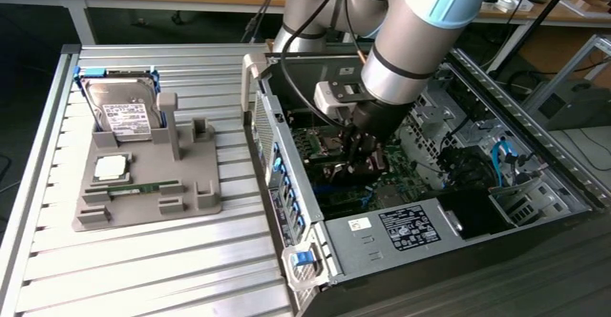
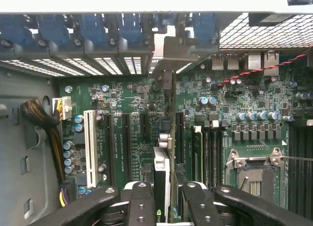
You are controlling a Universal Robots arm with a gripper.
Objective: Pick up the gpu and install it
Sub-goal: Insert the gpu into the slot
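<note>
Install step in hand — the gripper (image 2: 164, 199) pinches the gpu (image 2: 161, 172) edge-on above the motherboard (image 2: 122, 96); next needs exact alignment with a slot (image 2: 126, 138).

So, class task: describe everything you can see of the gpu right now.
The gpu is seen edge-on in the wrist view: a thin dark card with a pale part along its edge and a silvery metal bracket at its far end. It stands upright over the green motherboard, in line with the long black slots, clamped between the gripper fingers. In the exterior view it sits inside the open computer case.
</note>
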